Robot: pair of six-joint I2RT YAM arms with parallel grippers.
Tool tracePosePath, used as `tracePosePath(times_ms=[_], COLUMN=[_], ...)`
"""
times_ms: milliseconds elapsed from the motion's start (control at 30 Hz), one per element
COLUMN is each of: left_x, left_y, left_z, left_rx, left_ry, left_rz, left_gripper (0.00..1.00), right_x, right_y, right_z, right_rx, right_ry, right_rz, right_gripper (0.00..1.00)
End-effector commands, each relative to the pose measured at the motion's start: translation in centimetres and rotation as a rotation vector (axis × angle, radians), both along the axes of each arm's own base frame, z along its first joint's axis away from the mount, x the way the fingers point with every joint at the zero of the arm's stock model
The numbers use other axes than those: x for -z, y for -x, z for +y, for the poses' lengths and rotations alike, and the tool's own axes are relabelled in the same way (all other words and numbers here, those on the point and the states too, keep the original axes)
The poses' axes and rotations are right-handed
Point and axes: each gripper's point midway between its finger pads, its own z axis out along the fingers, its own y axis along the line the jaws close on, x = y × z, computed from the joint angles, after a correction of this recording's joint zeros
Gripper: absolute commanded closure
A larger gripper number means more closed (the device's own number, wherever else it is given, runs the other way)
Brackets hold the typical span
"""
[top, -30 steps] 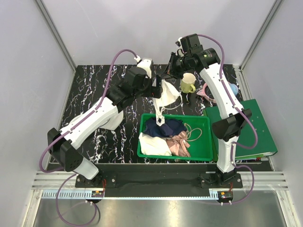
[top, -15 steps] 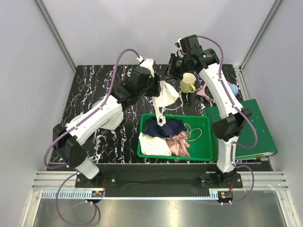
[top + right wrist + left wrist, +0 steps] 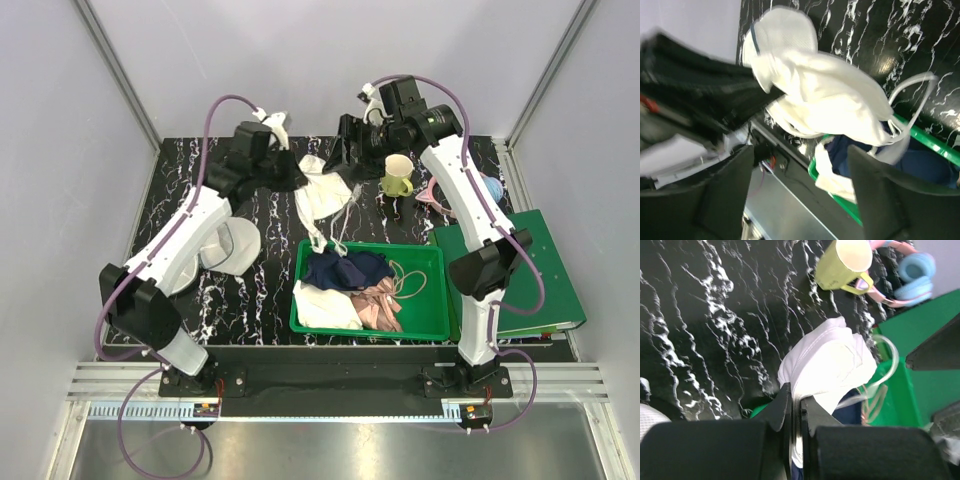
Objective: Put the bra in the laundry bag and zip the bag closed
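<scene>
**Top external view.** The left gripper (image 3: 297, 180) is clenched on the far-left edge of the bra (image 3: 322, 193), a cream-white garment of soft moulded cloth. It hangs above the black marbled table (image 3: 180, 190), and its thin straps trail towards the far rim of the green plastic tray (image 3: 436, 290). The right gripper (image 3: 343, 157) stands just right of the bra with its jaws released. The laundry bag (image 3: 236, 246), a domed white mesh shell, lies left of the tray, partly behind the left arm. A glossy yellow mug (image 3: 397, 178) stands further right. Half a second earlier both grippers met at the bra; since then the left one has carried it leftward and the right one has let go.

**Left wrist view.** The left gripper (image 3: 795, 401) pinches a fold of the bra (image 3: 832, 360), whose rounded cup bulges beyond the fingertips.

**Right wrist view.** This view is blurred. The right gripper (image 3: 800, 155) is spread wide with nothing between its fingers (image 3: 722, 200). The bra (image 3: 825, 95) hangs beyond them, held by the left gripper, over the tray (image 3: 925, 137).
</scene>
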Motion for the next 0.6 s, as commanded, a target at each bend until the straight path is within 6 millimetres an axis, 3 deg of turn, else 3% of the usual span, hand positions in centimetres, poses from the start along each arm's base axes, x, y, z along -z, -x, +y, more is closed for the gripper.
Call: tracePosePath(times_ms=[0, 33, 67, 100, 167, 200, 333, 433, 467, 567], left_x=[-2.4, -2.4, -2.7, -1.8, -1.4, -1.3, -2.3, -3.6, -4.0, -4.6], left_y=[4.2, 4.8, 5.8, 6.4, 8.2, 8.7, 11.7, 13.8, 14.6, 16.4], left_z=[-0.9, -0.9, -1.3, -1.2, -1.5, -1.6, -1.8, -1.7, -1.7, -2.2], left_rx=[0.230, 0.260, 0.314, 0.337, 0.409, 0.438, 0.557, 0.621, 0.648, 0.708], left_ry=[0.203, 0.212, 0.233, 0.230, 0.268, 0.277, 0.328, 0.359, 0.381, 0.408], left_rz=[0.084, 0.090, 0.096, 0.112, 0.151, 0.159, 0.160, 0.140, 0.148, 0.162], left_gripper=[1.00, 1.00, 1.00, 1.00, 1.00, 1.00, 1.00, 1.00, 1.00, 1.00], right_x=[-1.1, 0.2, -0.7, 0.6, 0.0, 1.0, 1.4, 0.7, -0.6, -1.3], right_y=[3.7, 3.9, 4.9, 5.3, 5.8, 6.2, 7.4, 9.5, 11.3, 14.9], right_z=[0.0, 0.2, 0.1, -0.2, -0.5, -0.7, -1.4, -1.0, -0.6, 0.8], right_rx=[-0.223, -0.246, -0.276, -0.283, -0.313, -0.322, -0.364, -0.437, -0.494, -0.606], right_ry=[-0.049, -0.060, -0.078, -0.066, -0.073, -0.061, -0.051, -0.133, -0.210, -0.303], right_rz=[-0.092, -0.078, -0.117, -0.097, -0.175, -0.167, -0.228, -0.234, -0.226, -0.203], right_gripper=[0.04, 0.00, 0.01, 0.00, 0.00, 0.00, 0.00, 0.00, 0.00, 0.00])
